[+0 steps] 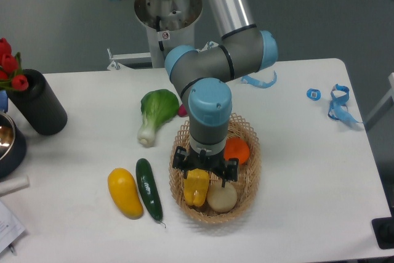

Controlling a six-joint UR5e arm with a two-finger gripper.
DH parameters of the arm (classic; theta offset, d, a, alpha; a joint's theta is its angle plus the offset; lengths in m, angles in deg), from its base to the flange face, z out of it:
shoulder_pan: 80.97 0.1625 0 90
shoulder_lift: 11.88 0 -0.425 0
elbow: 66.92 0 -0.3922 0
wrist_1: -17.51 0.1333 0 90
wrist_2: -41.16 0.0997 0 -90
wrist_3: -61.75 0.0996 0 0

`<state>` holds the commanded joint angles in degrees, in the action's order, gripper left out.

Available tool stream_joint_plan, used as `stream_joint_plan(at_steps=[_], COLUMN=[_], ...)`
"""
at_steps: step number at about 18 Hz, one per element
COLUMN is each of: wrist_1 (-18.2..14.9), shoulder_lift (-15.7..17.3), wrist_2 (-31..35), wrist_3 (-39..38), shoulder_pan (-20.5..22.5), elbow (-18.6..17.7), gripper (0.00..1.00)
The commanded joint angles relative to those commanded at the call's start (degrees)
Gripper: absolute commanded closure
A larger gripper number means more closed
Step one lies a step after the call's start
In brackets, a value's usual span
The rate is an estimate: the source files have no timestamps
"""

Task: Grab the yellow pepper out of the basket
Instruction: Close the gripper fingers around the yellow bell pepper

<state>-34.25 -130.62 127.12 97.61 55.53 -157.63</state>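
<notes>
The arm's gripper is above the yellow pepper (196, 188), wide open. The pepper, blocky, lobed and bright yellow, lies in the basket (251, 173), at its near left.

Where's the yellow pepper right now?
The yellow pepper lies in the basket, in its front-left part as the camera sees it, directly beneath the tool and beside a round beige fruit.
</notes>
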Motion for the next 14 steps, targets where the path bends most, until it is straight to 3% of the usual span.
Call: stream_joint_plan(at_steps=[6,9,14], wrist_1=[-0.61,-2.89,-3.43], shoulder_lift=[-2.55,-2.64,-3.17], wrist_2=[0.0,0.0,-0.09], wrist_3=[-0.52,-0.7,-0.79], shoulder_pan=[-1.14,-1.23,-1.84], elbow=[2.55,2.56,2.47], gripper=[0.0,0.04,0.01])
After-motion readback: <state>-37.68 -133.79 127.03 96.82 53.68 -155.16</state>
